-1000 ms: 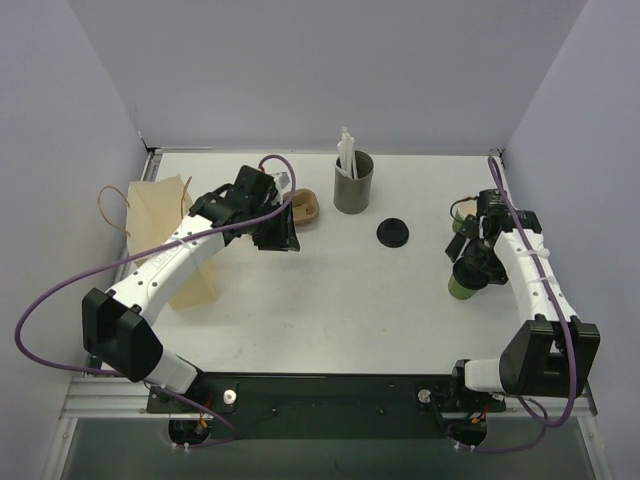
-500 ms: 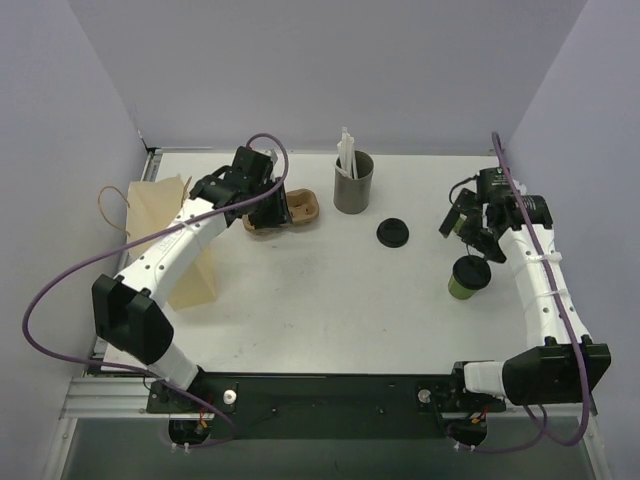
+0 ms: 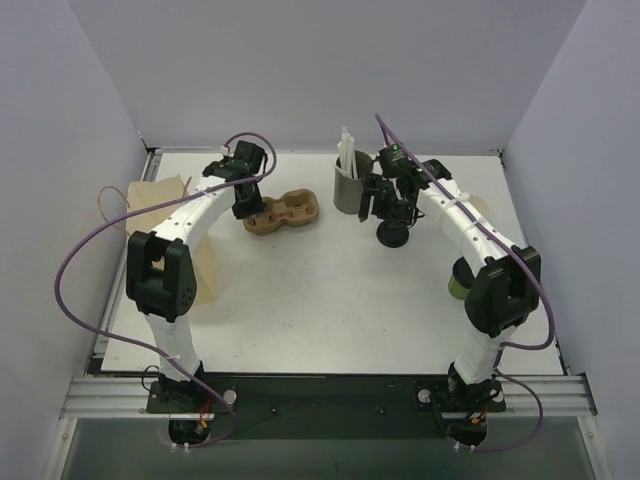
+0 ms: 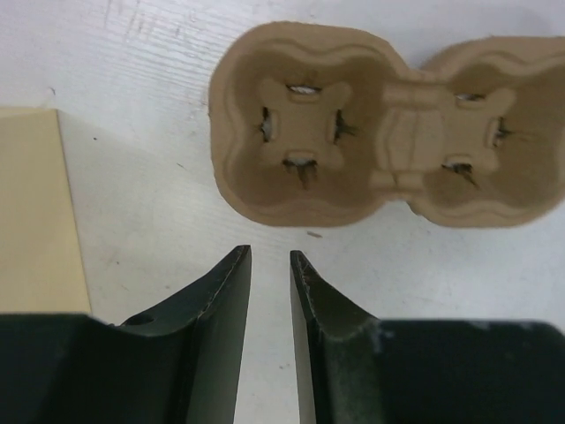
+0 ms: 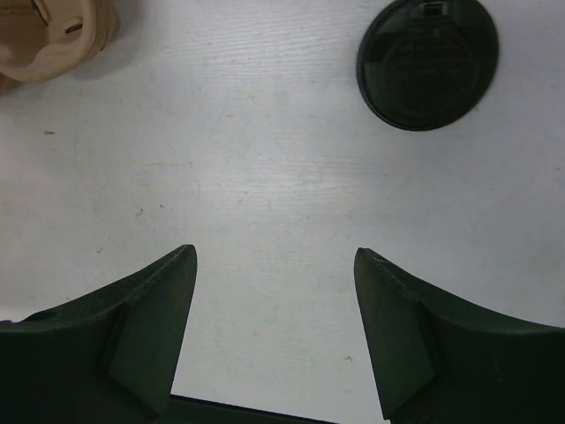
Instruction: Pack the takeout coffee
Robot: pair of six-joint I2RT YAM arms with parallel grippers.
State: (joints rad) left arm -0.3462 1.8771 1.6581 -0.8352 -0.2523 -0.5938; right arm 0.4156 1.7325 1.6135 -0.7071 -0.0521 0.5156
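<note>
**Top view.** One white table (image 3: 300, 300). On it are two green cups (image 3: 457, 284), two black lids (image 3: 392, 237), one tan pulp carrier (image 3: 283, 212) with two wells, one grey cup (image 3: 350, 188) holding white straws (image 3: 346, 150) (number unclear) and one paper bag (image 3: 160, 215).

The green cups are at the right side of the table, well apart from the carrier. The right arm covers most of one, so its axis and the direction of its mouth cannot be confirmed. One lid is on the front cup and the other lies flat near the grey cup.

The carrier's long axis runs left to right. The left gripper (image 3: 245, 205) is just beside its left end. The right gripper (image 3: 388, 212) hangs over the loose lid. Finger spacing cannot be read for either gripper from this view.

**Left wrist view.** The left gripper (image 4: 267, 256) has its fingers nearly together, with a narrow slit between them. It holds nothing and does not touch the carrier (image 4: 388, 132). Both wells are empty. An edge of the bag (image 4: 31, 212) shows at the left.

**Right wrist view.** The right gripper (image 5: 274, 256) is spread wide and empty. The loose lid (image 5: 428, 62) lies flat on the table ahead of the fingers, toward the right-hand one, and is not touched. A corner of the carrier (image 5: 53, 35) shows at the upper left.
</note>
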